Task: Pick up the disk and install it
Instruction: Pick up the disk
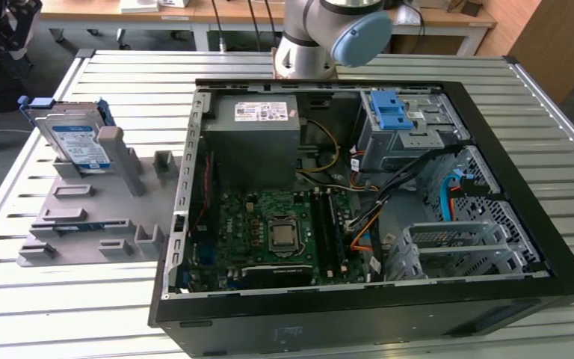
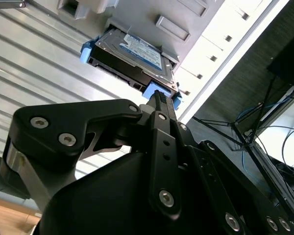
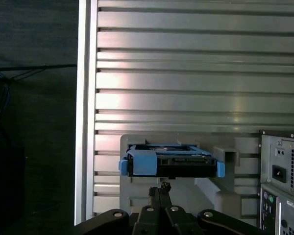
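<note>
Exterior view: at the exterior view's left, the disk (image 1: 72,138) stands tilted on edge at the far end of a grey holder (image 1: 87,217) on the slatted table (image 1: 68,314). To the right lies the open computer case (image 1: 367,303), with its motherboard (image 1: 272,232) on the near side and its drive cage (image 1: 406,123) far right. The arm (image 1: 332,34) rises at the far edge. In both wrist views the gripper (image 3: 160,187) (image 2: 158,96) hangs apart from the disk (image 3: 171,165) (image 2: 137,49), its claw pressed together and empty.
</note>
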Controlling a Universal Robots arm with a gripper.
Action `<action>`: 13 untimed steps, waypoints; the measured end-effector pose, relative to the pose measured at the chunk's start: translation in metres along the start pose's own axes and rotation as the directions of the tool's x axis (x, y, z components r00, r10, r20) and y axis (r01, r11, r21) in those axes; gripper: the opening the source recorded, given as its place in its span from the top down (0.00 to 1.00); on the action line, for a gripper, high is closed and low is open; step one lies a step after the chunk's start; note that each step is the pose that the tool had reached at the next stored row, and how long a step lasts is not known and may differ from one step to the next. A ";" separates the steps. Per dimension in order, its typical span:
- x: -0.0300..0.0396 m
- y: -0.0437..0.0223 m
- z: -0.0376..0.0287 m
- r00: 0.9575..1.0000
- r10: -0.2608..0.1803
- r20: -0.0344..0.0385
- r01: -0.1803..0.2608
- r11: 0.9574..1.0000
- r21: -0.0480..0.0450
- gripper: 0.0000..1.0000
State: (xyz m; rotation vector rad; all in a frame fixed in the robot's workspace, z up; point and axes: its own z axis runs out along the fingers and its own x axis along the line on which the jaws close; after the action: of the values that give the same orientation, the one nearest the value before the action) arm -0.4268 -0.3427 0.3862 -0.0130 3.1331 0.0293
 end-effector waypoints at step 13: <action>0.0000 0.0000 0.0000 0.994 -0.111 -0.002 0.111 0.994 -0.001 0.89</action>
State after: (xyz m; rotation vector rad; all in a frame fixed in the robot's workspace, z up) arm -0.4268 -0.3427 0.3862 -0.1875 3.1286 0.0298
